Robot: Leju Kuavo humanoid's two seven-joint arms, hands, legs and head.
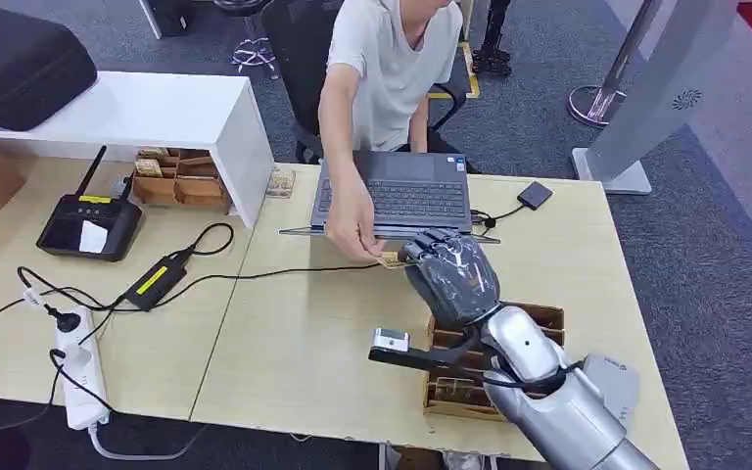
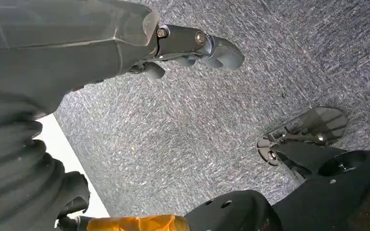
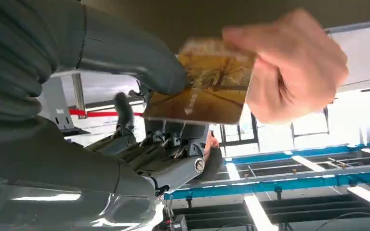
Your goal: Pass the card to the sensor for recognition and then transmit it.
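Handover stage: your right hand (image 1: 447, 277) holds the card (image 3: 207, 82) pinched between thumb and fingers, just in front of the laptop (image 1: 395, 193), while the person's hand (image 1: 353, 227) grips the card's other edge. Both hold it at once. Risk: release late and the person pulls against your pinch, bending the card; release before their grip is firm and it drops onto the tabletop (image 1: 294, 343). Left hand (image 2: 192, 45) hangs over the floor, fingers open, holding nothing.

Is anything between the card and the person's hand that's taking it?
Nothing visible: the right hand holds the card at one end, and the person's hand already grips its other end above the table.
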